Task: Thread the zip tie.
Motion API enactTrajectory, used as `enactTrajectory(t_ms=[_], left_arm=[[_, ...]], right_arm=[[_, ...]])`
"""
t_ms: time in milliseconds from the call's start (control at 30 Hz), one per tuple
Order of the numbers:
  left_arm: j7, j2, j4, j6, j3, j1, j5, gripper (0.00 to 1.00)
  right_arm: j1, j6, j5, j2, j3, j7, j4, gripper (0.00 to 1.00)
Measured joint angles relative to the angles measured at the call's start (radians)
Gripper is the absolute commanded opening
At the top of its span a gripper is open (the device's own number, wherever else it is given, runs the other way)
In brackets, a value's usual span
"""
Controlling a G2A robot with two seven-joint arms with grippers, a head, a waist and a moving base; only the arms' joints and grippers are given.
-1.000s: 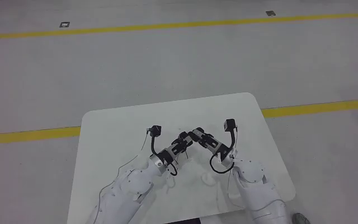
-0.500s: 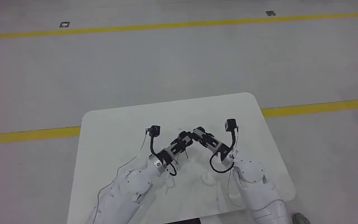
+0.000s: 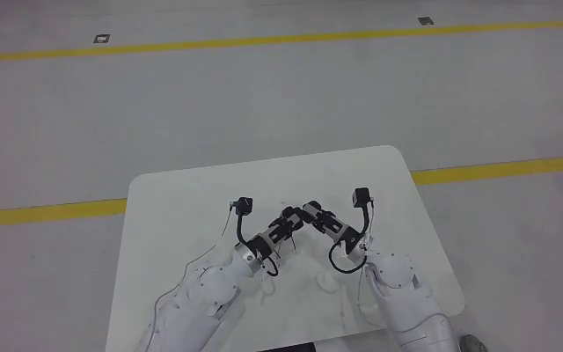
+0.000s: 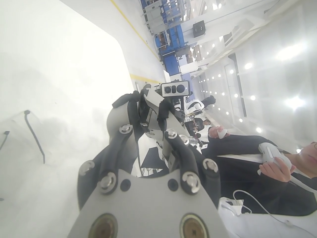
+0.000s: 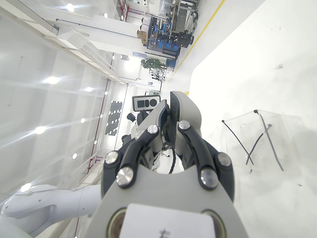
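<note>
My two claws meet tip to tip in the lower middle of the top view, over the white table (image 3: 176,229). My right claw (image 3: 308,209) is squeezed tight, but I cannot tell if it holds a tie. I cannot tell if my left claw (image 3: 295,217) grips or lets go. Black zip ties (image 5: 272,149) lie crossed in a clear box (image 5: 284,125) on the table nearby.

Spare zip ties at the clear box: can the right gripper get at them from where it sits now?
Probably yes. The zip ties sit at the clear box beside the right gripper, with nothing between. It would first have to back away from the left gripper, which it meets tip to tip.
</note>
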Motion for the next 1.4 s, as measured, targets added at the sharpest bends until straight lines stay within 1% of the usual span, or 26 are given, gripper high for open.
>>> enactTrajectory(t_ms=[67, 300, 333, 367, 400, 533, 667, 800, 900, 967, 1067, 1333, 1400], left_arm=[[0.001, 0.0, 0.0, 0.002, 0.0, 0.0, 0.001, 0.0], [0.002, 0.001, 0.002, 0.001, 0.001, 0.0, -0.002, 0.0], [0.002, 0.001, 0.003, 0.001, 0.001, 0.0, -0.002, 0.0], [0.002, 0.001, 0.004, 0.0, 0.0, 0.0, -0.002, 0.0], [0.003, 0.001, 0.006, -0.001, -0.001, 0.0, -0.002, 0.0], [0.01, 0.003, 0.008, -0.004, -0.006, 0.002, 0.003, 0.0], [0.016, 0.006, 0.004, -0.011, -0.014, 0.006, 0.017, 0.0], [0.014, 0.012, -0.003, -0.033, -0.026, 0.011, 0.045, 0.0], [0.012, 0.019, -0.012, -0.061, -0.036, 0.016, 0.089, 0.0], [0.006, 0.024, -0.018, -0.078, -0.043, 0.02, 0.12, 0.0], [-0.012, 0.028, -0.025, -0.084, -0.045, 0.018, 0.158, 0.0], [-0.006, 0.028, -0.023, -0.085, -0.047, 0.022, 0.146, 0.0], [-0.013, 0.032, -0.021, -0.105, -0.066, 0.031, 0.115, 0.0]], right_arm=[[0.0, 0.0, -0.001, 0.002, -0.002, -0.005, 0.0, 0.0], [0.0, 0.0, -0.004, 0.009, -0.011, -0.015, 0.001, 0.0], [-0.001, 0.0, -0.003, 0.01, -0.012, -0.017, 0.002, 0.17], [-0.001, 0.0, 0.0, 0.011, -0.013, -0.019, 0.003, 0.93], [-0.001, 0.0, 0.005, 0.012, -0.013, -0.022, 0.005, 1.0], [-0.001, 0.0, 0.024, 0.014, -0.006, -0.039, 0.009, 1.0], [-0.004, 0.0, 0.049, 0.017, 0.017, -0.036, 0.014, 1.0], [-0.005, 0.0, 0.079, 0.019, 0.048, -0.018, 0.034, 1.0], [0.0, 0.0, 0.139, 0.019, 0.073, 0.027, 0.071, 1.0], [0.006, 0.0, 0.211, 0.017, 0.086, 0.069, 0.109, 1.0], [0.017, 0.0, 0.301, 0.016, 0.102, 0.124, 0.161, 1.0], [0.017, 0.0, 0.298, 0.016, 0.102, 0.121, 0.16, 1.0], [0.019, 0.006, 0.29, 0.016, 0.1, 0.119, 0.157, 1.0]])
